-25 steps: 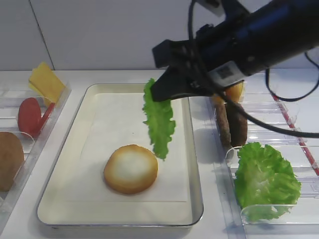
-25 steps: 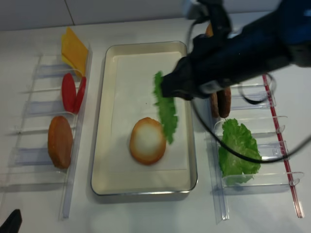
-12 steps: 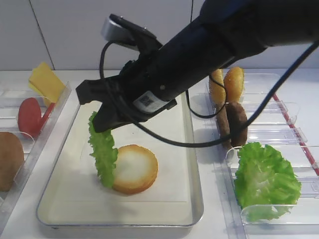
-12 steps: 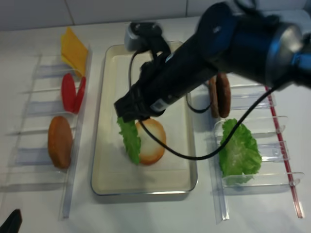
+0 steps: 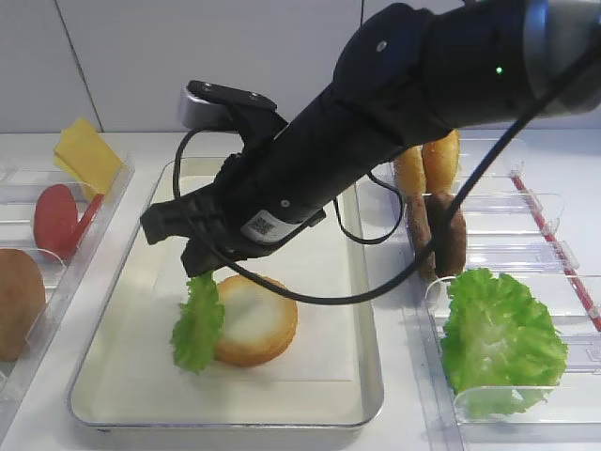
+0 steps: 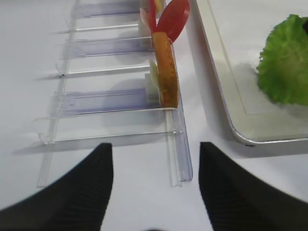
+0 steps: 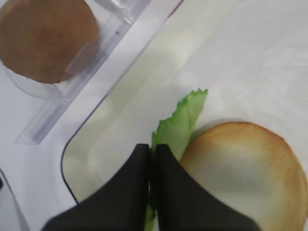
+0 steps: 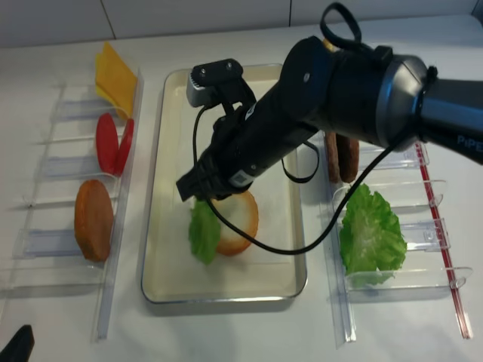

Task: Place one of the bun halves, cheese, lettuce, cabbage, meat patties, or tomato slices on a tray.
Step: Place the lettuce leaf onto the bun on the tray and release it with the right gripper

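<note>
Tray [image 5: 371,376]: shiny metal rim, white paper liner.

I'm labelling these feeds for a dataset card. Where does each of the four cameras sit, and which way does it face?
Exterior high: in front of the table, tilted down at the tray; the right arm reaches across.
Realsense: overhead, looking almost straight down; same arm above the tray.
Right wrist: behind the right gripper, shut on the lettuce beside a bun half.
Left wrist: low over the table, left gripper fingers apart, facing the left bins.
All four show the lettuce.
</note>
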Controlling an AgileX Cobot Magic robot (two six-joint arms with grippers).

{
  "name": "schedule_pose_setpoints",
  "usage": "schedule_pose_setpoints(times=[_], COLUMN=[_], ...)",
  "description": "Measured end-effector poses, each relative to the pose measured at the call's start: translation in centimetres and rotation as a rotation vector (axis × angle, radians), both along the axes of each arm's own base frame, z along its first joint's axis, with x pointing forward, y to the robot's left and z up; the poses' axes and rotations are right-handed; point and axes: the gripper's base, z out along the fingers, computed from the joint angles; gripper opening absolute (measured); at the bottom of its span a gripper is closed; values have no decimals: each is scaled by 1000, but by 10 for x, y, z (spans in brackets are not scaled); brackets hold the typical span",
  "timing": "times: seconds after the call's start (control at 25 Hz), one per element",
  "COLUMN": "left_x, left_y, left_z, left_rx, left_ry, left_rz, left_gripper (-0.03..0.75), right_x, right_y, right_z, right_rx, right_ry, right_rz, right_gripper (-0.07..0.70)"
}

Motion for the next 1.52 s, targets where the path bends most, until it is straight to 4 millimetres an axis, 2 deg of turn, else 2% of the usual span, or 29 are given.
schedule_pose_setpoints(times=[0.72, 1.12, 1.24, 1.44, 1.52], left_x=[0, 0, 0, 0, 0], left_y=[0, 0, 0, 0, 0], left_z=[0, 0, 0, 0, 0], left_rx=[0, 0, 0, 0, 0], left_ry=[0, 0, 0, 0, 0], left_rz=[0, 0, 0, 0, 0], left_gripper=[361, 361, 361, 361, 361], right_x=[5, 5, 5, 6, 7], right_y=[-17, -18, -18, -18, -18], right_z=[-12, -12, -12, -12, -12], right_rx=[-237, -248, -250, -247, -244], right_ry=[-52, -54, -55, -77, -85], right_rz=[-14, -16, -16, -8, -10], right_gripper=[60, 71, 152, 418, 485])
